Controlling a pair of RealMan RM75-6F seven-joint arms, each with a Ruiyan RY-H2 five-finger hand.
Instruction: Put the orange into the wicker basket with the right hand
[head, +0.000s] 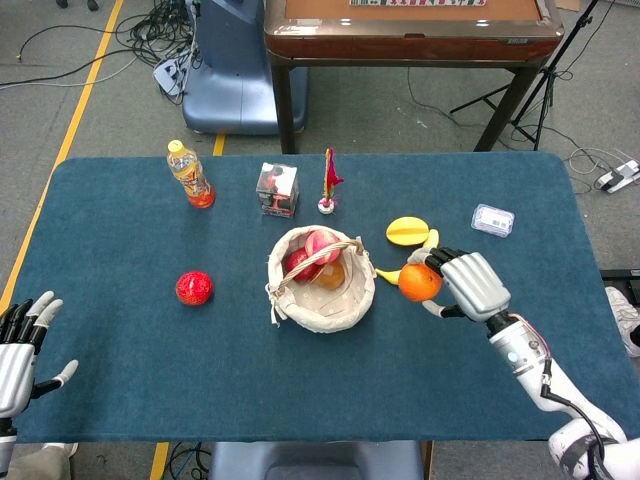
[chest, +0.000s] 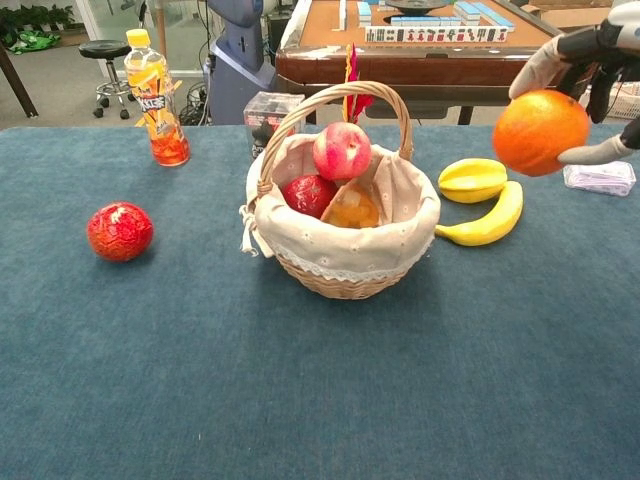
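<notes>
My right hand (head: 470, 285) grips the orange (head: 420, 282) and holds it in the air, just right of the wicker basket (head: 322, 308). In the chest view the orange (chest: 540, 132) hangs well above the table, with my right hand (chest: 595, 60) wrapped over its top and far side. The basket (chest: 345, 262) has a cloth lining and a tall handle; it holds an apple, a red fruit and an orange-coloured piece. My left hand (head: 22, 345) hovers open at the table's near left corner, fingers spread.
A banana (chest: 485, 222) and a yellow fruit (chest: 472, 178) lie between basket and orange. A red ball-like fruit (head: 194, 288) sits to the left, a juice bottle (head: 189, 175), a small box (head: 277, 189) and a shuttlecock (head: 328, 185) at the back, a clear packet (head: 492, 219) far right.
</notes>
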